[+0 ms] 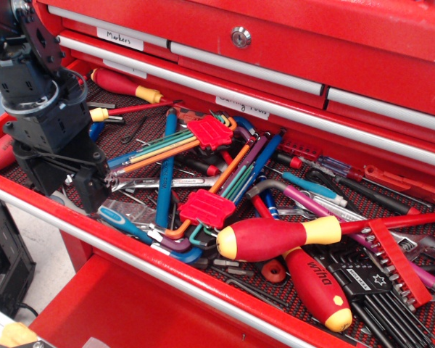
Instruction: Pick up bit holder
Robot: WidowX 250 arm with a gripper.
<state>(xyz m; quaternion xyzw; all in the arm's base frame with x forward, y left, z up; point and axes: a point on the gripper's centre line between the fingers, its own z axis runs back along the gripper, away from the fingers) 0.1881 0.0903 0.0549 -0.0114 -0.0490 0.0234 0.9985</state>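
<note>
The bit holder [399, 262] is a long narrow red strip with a row of short silver bits. It lies slanted at the right end of the open drawer, on top of black hex keys. My gripper [65, 190] is a black assembly at the drawer's far left, low over the tools there and far from the bit holder. Its two black fingers [91, 190] stand apart with nothing between them.
Two red clips of fanned coloured hex keys [206, 206] lie mid-drawer. A red and yellow screwdriver [275, 238] and a second one [317, 286] lie left of the bit holder. A black key rack with a star mark [366, 279] sits beside it. The drawer's front rail [167, 272] runs below.
</note>
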